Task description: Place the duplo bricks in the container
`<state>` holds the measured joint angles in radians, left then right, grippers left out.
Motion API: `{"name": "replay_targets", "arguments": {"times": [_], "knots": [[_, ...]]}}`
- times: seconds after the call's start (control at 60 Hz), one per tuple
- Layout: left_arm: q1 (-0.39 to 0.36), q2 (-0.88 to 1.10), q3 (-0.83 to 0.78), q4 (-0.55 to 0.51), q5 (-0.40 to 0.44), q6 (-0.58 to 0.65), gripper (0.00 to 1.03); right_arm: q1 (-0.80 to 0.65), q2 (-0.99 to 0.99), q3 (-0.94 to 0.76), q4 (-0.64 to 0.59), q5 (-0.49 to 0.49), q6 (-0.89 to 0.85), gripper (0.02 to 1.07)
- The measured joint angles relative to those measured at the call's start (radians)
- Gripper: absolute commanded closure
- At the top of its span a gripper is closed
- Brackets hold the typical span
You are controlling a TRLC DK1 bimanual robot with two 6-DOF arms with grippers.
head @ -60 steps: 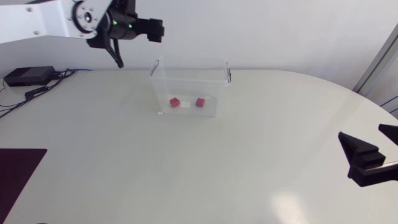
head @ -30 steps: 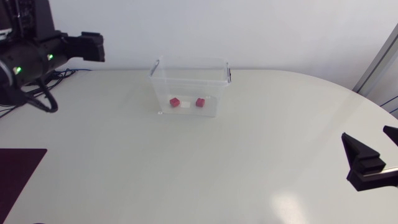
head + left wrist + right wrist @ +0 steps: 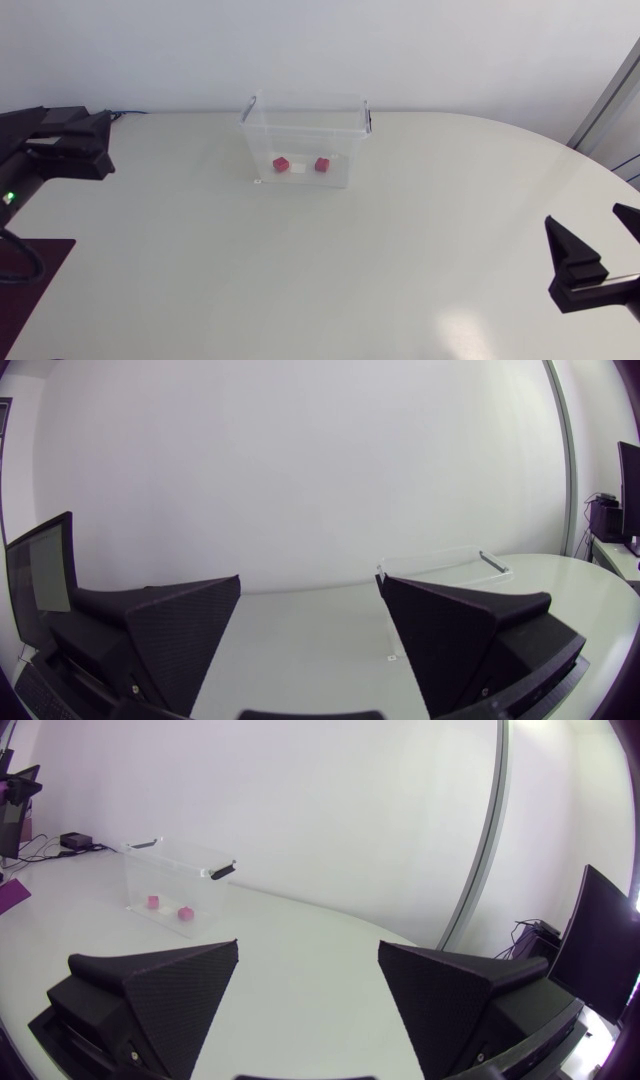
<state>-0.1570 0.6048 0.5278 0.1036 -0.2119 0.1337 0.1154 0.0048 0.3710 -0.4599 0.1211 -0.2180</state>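
Left gripper [image 3: 310, 610], fingers apart, has retreated from the clear container [image 3: 300, 138] holding two red duplo bricks [image 3: 282, 163]; right gripper [image 3: 308, 970] likewise gapes.

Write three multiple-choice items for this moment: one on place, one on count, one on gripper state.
1. Relative to the clear plastic container, the small magenta duplo bricks lie: A beside it; B inside it; C behind it.
2. How many magenta bricks show? A one; B two; C four.
3. How do the left gripper and right gripper stand? A both open and empty; B both shut; C left shut on a brick.
Answers: 1 B, both rest on the container's floor; 2 B, two lie side by side, apart; 3 A, each wrist view shows the fingers spread with nothing between.
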Motion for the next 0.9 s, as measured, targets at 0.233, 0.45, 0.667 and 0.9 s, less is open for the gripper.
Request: {"name": "replay_targets", "arguments": {"times": [0.233, 0.45, 0.667, 0.9], "knots": [[0.038, -0.162, -0.129, -0.026, 0.022, 0.0, 0.04, -0.016, -0.001, -0.089, 0.085, -0.009, -0.002, 0.06], [0.066, -0.273, -0.226, -0.046, 0.067, -0.01, 0.06, -0.04, -0.001, -0.15, 0.18, -0.036, 0.034, 0.06], [0.094, -0.383, -0.32, -0.061, 0.112, -0.045, 0.06, -0.064, -0.001, -0.219, 0.269, -0.066, 0.085, 0.06], [0.127, -0.505, -0.427, -0.087, 0.166, -0.082, 0.06, -0.091, -0.001, -0.294, 0.373, -0.098, 0.145, 0.06]]}}
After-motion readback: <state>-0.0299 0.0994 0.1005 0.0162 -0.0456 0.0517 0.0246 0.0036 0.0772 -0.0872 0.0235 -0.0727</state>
